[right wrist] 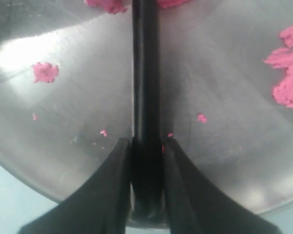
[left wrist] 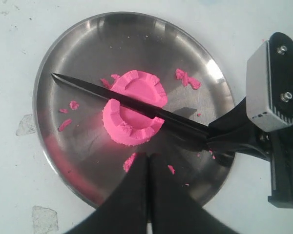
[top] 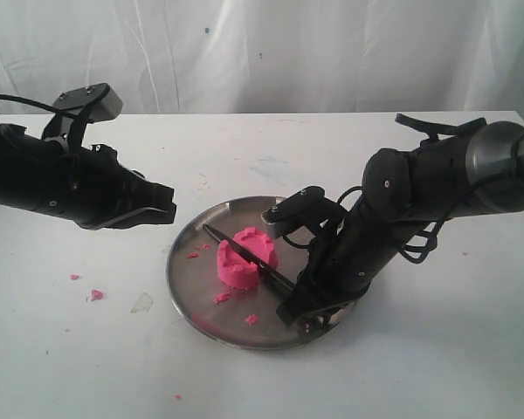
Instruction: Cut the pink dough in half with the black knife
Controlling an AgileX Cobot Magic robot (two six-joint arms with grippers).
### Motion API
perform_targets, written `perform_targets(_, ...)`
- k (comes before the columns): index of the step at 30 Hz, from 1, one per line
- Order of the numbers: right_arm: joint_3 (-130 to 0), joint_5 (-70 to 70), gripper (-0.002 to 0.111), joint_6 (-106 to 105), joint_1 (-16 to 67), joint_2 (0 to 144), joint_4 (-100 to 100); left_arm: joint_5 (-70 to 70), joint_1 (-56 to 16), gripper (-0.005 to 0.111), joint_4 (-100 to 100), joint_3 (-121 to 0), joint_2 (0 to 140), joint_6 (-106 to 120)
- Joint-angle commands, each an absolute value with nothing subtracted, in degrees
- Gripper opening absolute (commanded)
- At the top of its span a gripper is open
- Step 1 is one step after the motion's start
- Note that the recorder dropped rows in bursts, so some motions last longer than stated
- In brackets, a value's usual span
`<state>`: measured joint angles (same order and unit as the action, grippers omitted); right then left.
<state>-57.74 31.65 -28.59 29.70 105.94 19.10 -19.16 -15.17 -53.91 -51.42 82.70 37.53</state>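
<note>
Right gripper (right wrist: 147, 146): jaws clamped on black knife (left wrist: 132, 103) handle. Blade lies across pink dough (left wrist: 139, 90), mid steel plate (left wrist: 88, 39). Left gripper (left wrist: 147, 163): jaws together, empty, hovering near plate edge.

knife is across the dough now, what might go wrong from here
The pink dough may cling to the black knife sunk in it and lift off with the blade. Nothing holds the steel plate, the shut left gripper being clear of it, so it might slide under the push. The right gripper grips only the handle, so the blade could twist.
</note>
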Motion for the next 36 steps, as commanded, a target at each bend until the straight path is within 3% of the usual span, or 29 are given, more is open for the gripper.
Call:
perform_targets(1,-57.5,33.1,0.0,-28.31,29.64,106.38,18.45,-19.84,-15.23,0.0,-55.3,-51.11,82.64,37.28)
perform_targets(36,-59.54,36.98,0.0,-33.21,33.61,106.38,20.86,-20.11,-15.23,0.0,-55.3,-51.11,82.64,37.41)
